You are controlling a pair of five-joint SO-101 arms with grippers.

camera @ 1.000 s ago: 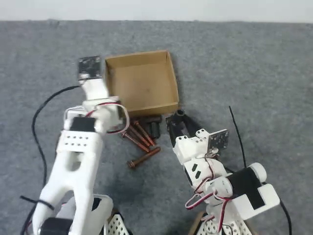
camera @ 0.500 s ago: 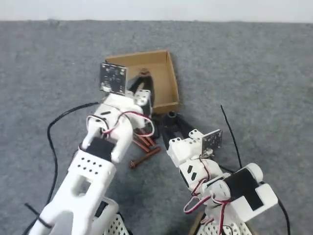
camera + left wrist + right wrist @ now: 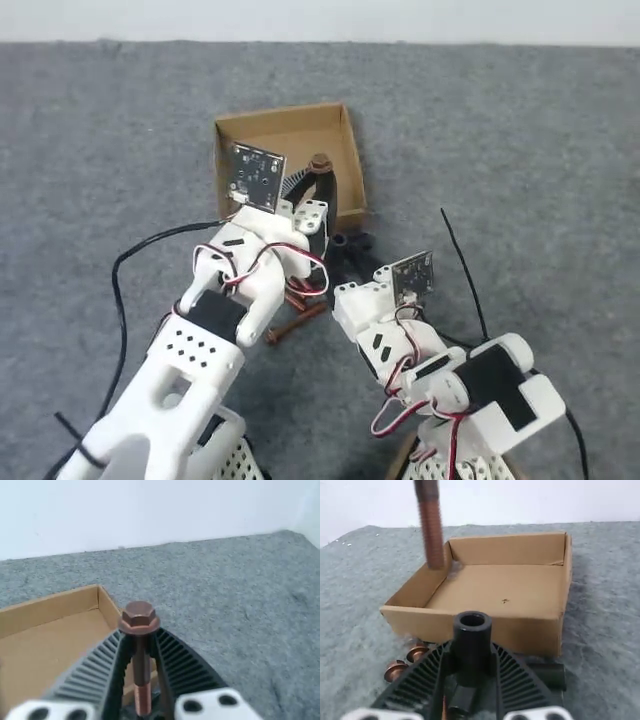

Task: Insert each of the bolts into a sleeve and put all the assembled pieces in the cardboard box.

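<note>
My left gripper (image 3: 139,637) is shut on a copper bolt (image 3: 139,620), held upright with its hex head on top. In the high view that bolt (image 3: 320,163) stands over the front right part of the cardboard box (image 3: 262,125). My right gripper (image 3: 470,652) is shut on a black sleeve (image 3: 471,632), upright with its open end up, just in front of the box's front wall (image 3: 520,625). The bolt's threaded shaft (image 3: 431,530) hangs above and a little to one side of the sleeve. In the high view the right gripper (image 3: 348,247) sits right below the left gripper (image 3: 320,200).
Loose copper bolts (image 3: 297,320) lie on the grey carpet in front of the box, partly under the left arm; two of their heads (image 3: 396,670) show beside my right gripper. A second black sleeve (image 3: 547,675) lies by the box wall. Cables trail from both arms.
The left arm has swung right from beside the box to over its front right part, carrying the bolt. The right gripper has shifted left and closer to the box with the sleeve.
</note>
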